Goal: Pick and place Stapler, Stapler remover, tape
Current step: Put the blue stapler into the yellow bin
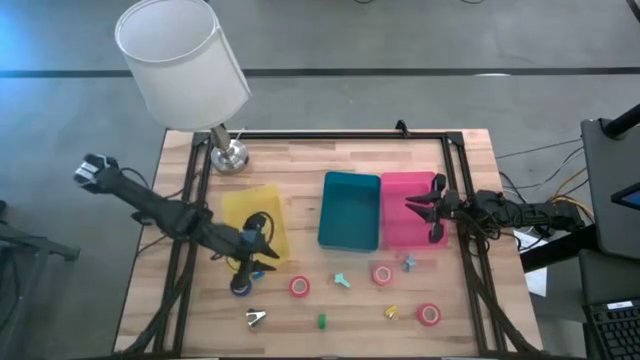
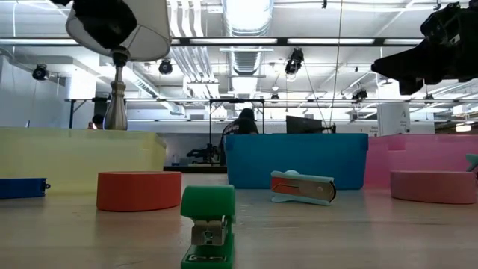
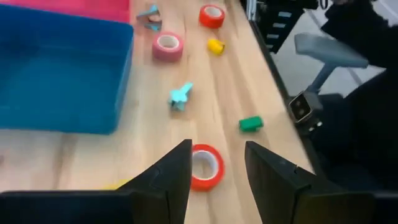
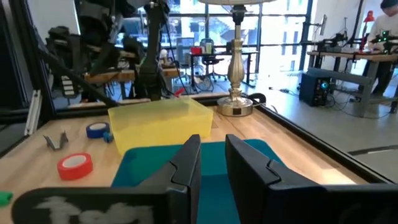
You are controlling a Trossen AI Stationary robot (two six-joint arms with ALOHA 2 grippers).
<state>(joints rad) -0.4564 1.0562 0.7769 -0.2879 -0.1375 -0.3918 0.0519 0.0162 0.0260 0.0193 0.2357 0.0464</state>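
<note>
Left gripper [image 1: 260,258]: raised over the wooden table [image 1: 330,160], at the 6 o'clock edge of the yellow plastic tray [image 1: 262,205]. Dark fingers [image 3: 177,171] clearly apart, nothing between them, touching nothing. Through the gap, lying flat on the wood: a red ring-shaped roll of tape [image 3: 206,165].

Right gripper [image 1: 432,212]: raised above the pink plastic tray [image 1: 400,190], on its 3 o'clock side. Fingers [image 4: 188,163] parted by only a narrow slot, empty, clamped on nothing. Below and ahead of them, the teal plastic tray [image 1: 350,210], just beside the pink one at its 9 o'clock.

Tape, all on the bare wood toward the table's 6 o'clock edge:
- Blue ring-shaped roll [image 1: 241,288], just at 7 o'clock of the left gripper.
- Pink ring-shaped roll [image 1: 382,274], at 6 o'clock of the seam between the teal and pink trays.
- Second red ring-shaped roll [image 1: 429,314], toward 5 o'clock.

Among the rolls:
- Small green stapler [image 1: 323,321].
- Small yellow stapler [image 1: 391,313].
- Teal claw-shaped staple remover [image 1: 343,280].
- Silver metal staple remover [image 1: 256,318].
- Pale blue staple remover [image 1: 409,263].

At 11 o'clock, a table lamp with a white shade [image 1: 180,60].
</note>
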